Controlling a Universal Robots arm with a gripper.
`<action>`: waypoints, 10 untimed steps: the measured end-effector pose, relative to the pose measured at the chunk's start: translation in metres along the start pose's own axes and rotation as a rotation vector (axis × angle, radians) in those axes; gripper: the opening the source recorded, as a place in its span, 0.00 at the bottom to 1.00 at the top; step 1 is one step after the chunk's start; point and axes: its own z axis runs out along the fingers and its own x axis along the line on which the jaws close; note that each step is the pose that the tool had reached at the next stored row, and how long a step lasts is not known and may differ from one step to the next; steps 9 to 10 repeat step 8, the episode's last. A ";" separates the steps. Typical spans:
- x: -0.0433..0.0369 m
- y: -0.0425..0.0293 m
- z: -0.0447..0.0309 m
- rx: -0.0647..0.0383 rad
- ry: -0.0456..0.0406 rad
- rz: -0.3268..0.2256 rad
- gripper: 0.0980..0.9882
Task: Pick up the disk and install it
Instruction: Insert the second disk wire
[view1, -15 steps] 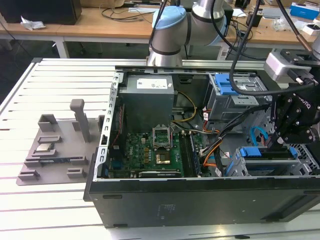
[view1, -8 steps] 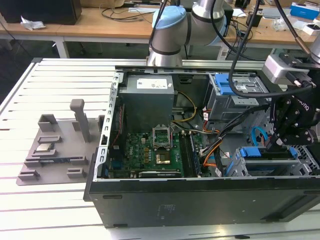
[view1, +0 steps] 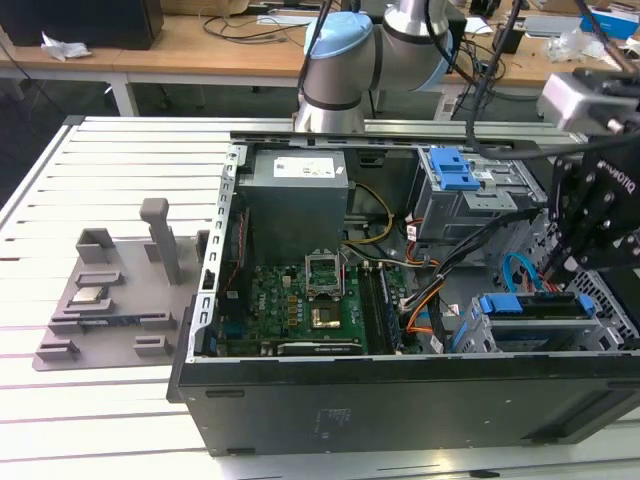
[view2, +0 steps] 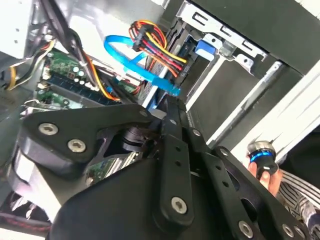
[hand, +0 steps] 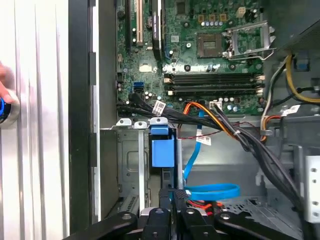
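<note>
The disk (view1: 530, 305), silver with a blue plastic bracket, sits in the drive cage at the open computer case's front corner, on the exterior view's right. In the first wrist view I see it end-on, its blue bracket (hand: 162, 147) slotted between the cage's metal walls. My gripper (view1: 562, 272) hangs just above the disk's blue end. Its black fingers look pressed together, and the gripper (hand: 170, 192) is clear of the disk and its bracket. In the second wrist view the gripper (view2: 169, 102) tapers to a point beside a blue cable.
A looped blue data cable (hand: 212, 191) and orange-yellow wires (view2: 150, 45) lie close to the fingers. The motherboard (view1: 300, 300) and grey power supply (view1: 300, 185) fill the case. A grey fixture (view1: 100, 300) holding a small chip stands on the exterior view's left. A hand (view2: 265, 170) holds a blue-ringed knob.
</note>
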 end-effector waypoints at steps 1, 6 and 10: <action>-0.0016 0.0007 -0.0109 0.000 -0.0001 0.000 0.00; -0.0017 0.0014 -0.0241 0.000 -0.0003 0.000 0.00; -0.0017 0.0014 -0.0242 0.000 -0.0001 0.000 0.00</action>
